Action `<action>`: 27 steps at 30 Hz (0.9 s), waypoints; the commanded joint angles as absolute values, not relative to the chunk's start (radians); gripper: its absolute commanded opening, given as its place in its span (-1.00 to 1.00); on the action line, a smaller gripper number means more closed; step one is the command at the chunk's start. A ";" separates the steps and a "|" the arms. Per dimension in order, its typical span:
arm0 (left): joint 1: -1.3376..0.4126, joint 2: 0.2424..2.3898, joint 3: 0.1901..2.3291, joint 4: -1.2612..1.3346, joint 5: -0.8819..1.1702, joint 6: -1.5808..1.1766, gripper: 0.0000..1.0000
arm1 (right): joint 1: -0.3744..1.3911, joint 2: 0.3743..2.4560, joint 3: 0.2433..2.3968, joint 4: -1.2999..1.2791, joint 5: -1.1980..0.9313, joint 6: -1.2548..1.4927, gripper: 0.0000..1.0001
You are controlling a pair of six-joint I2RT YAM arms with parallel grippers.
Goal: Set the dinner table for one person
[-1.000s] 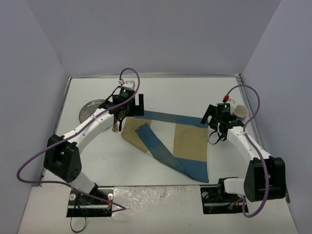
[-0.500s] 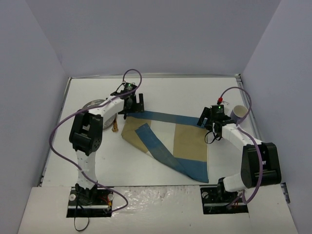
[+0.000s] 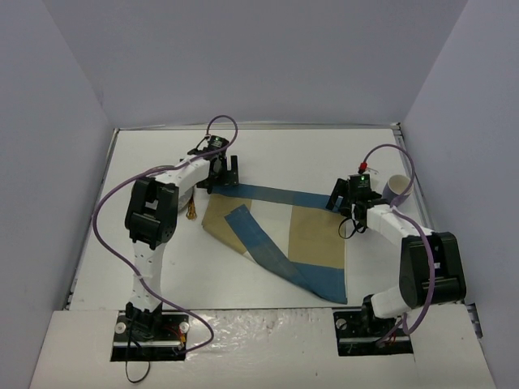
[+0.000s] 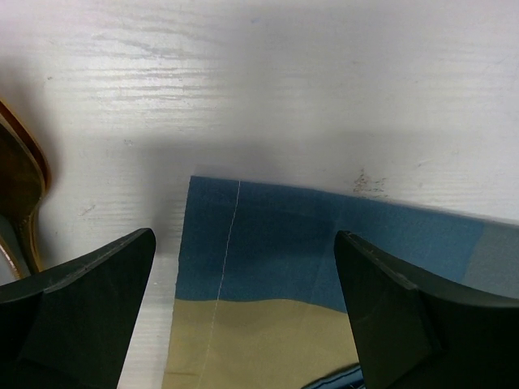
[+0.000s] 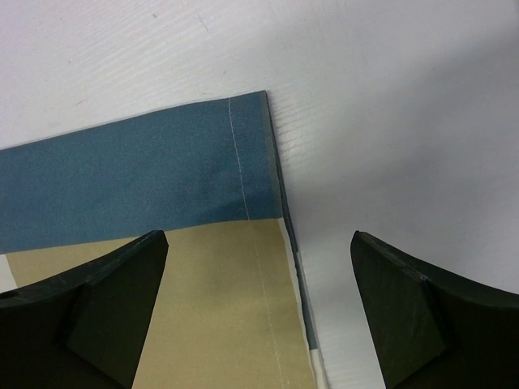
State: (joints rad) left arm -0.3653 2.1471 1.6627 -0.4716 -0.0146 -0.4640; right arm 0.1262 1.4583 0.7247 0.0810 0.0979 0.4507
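The white dinner table (image 3: 284, 150) carries a blue-and-tan placemat (image 3: 284, 235), rumpled, with a blue strip folded across its left half. Over the mat's far left corner hovers my left gripper (image 3: 225, 173), open. In the left wrist view that corner (image 4: 243, 235) lies flat between the two black fingers (image 4: 81, 300), which hold nothing. My right gripper (image 3: 340, 197) stands open over the far right corner. The right wrist view shows the placemat (image 5: 203, 275) under the spread fingers (image 5: 422, 316), with bare table (image 5: 389, 97) to the right.
A light purple cup (image 3: 396, 188) stands just right of the right gripper. A round brown-rimmed dish (image 4: 24, 186) lies left of the left gripper, mostly behind the left arm in the top view. A small golden item (image 3: 191, 212) lies by the mat's left edge.
Both arms have folded forward and come down over the placemat's far corners. The right gripper has come down a little onto its corner. The placemat has not moved.
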 commanded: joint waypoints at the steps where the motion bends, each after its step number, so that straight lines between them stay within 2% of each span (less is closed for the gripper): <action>1: -0.360 2.137 1.704 -0.484 -0.006 -0.454 0.73 | 0.138 1.485 0.752 0.123 0.132 0.442 0.85; 8: -0.359 2.156 1.691 -0.472 0.000 -0.461 0.61 | 0.153 1.560 0.797 0.121 0.140 0.435 0.87; 12: -0.359 2.161 1.676 -0.463 0.011 -0.468 0.41 | 0.158 1.616 0.819 0.121 0.136 0.428 0.86; 19: -0.359 2.157 1.614 -0.428 0.041 -0.490 -0.05 | 0.171 1.689 0.841 0.121 0.120 0.435 0.85; 22: -0.360 2.157 1.601 -0.418 0.049 -0.494 -0.27 | 0.173 1.706 0.842 0.118 0.113 0.442 0.78; 26: -0.362 2.157 1.594 -0.415 0.055 -0.500 -0.71 | 0.180 1.721 0.836 0.118 0.107 0.456 0.55; 27: -0.361 2.157 1.593 -0.413 0.057 -0.499 -0.75 | 0.183 1.721 0.833 0.117 0.110 0.457 0.51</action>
